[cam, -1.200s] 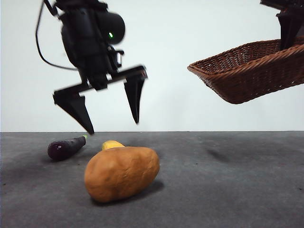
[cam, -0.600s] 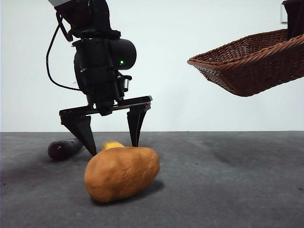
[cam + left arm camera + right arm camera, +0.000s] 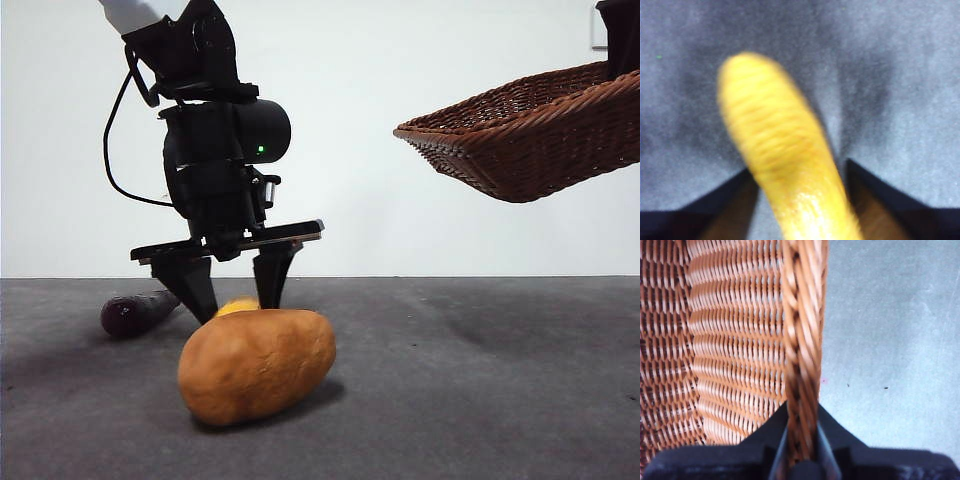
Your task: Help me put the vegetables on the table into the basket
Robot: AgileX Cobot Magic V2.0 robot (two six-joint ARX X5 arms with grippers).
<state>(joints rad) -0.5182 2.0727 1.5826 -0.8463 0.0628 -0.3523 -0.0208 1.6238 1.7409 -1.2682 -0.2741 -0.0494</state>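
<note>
The small yellow vegetable (image 3: pixel 785 165), long and faintly ribbed, lies on the dark grey matte table (image 3: pixel 480 380) with my left gripper (image 3: pixel 233 300) lowered around it: in the left wrist view the two black jaws stand apart, one on each side of it, with a sliver of table showing on either side, so I judge they are not yet pressing it. From the front only its yellow tip (image 3: pixel 238 305) peeks out between the jaws, just behind the large tan-brown oval potato (image 3: pixel 256 364), which sits nearer the camera and hides the rest.

To the left of the gripper and further back lies the small glossy dark-purple eggplant (image 3: pixel 132 313), partly hidden by the left-hand jaw; I cannot tell whether the jaw touches it. All three vegetables are on the table, none in the basket.

High on the right, my right gripper (image 3: pixel 801 440) is clamped on the braided rim of the dark-brown woven wicker basket (image 3: pixel 530 135), one jaw inside the wall and one outside, and it holds the basket tilted in the air, well clear of the table and well apart from the vegetables.

So the step in hand is the grasp of the first vegetable. Next I would bring the left jaws together until the yellow piece is pinched firmly, then lift straight up, minding the potato close in front, and carry it to the right over the basket's open mouth. The basket's tilt worries me a little; a rounded piece dropped there could roll towards the low side.
</note>
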